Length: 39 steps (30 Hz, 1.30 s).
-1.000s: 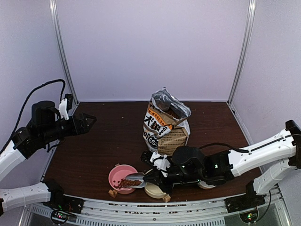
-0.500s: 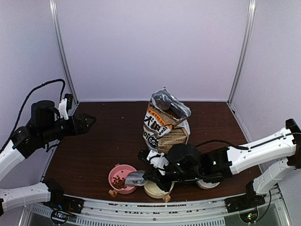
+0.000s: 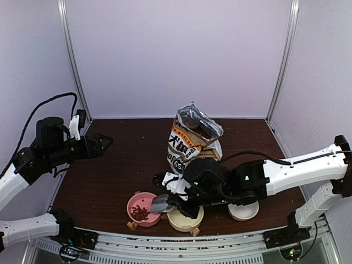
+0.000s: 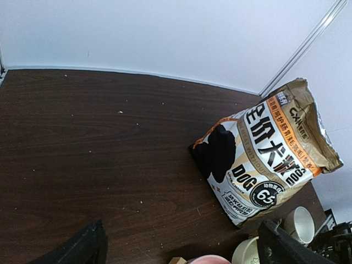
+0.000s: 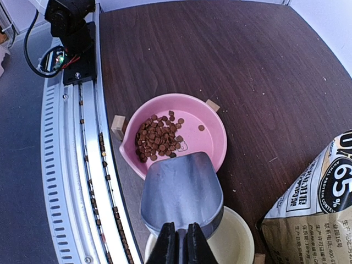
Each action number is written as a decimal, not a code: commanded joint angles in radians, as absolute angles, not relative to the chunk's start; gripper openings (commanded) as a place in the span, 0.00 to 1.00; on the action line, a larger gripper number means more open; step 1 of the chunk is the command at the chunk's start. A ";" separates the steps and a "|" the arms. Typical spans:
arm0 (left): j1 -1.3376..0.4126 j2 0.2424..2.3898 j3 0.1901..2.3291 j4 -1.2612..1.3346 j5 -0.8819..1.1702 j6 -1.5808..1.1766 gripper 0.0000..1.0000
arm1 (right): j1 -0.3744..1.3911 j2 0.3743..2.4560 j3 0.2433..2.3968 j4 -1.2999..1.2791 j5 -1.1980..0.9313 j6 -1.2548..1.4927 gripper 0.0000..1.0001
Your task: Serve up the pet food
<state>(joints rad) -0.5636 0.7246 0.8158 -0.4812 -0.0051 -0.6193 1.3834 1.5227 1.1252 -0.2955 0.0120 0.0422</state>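
Right wrist view is showing the right gripper (image 5: 180, 242) pinching the scoop (image 5: 181, 190) by its handle, its long axis pointing straight ahead at the pet food (image 5: 158, 137) lying in the pink bowl (image 5: 212, 124).

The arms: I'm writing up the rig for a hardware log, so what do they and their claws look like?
Both arms have smooth white links joined by bulky black joint housings. The left arm has a thin black cable looping above it; the right arm has one running along its white link. The left claw and right claw are black, each with two tapered fingers.
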 commanded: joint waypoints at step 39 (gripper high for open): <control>-0.558 0.738 0.837 -0.464 0.067 -0.613 0.98 | 1.214 1.128 1.384 -0.521 0.174 0.064 0.00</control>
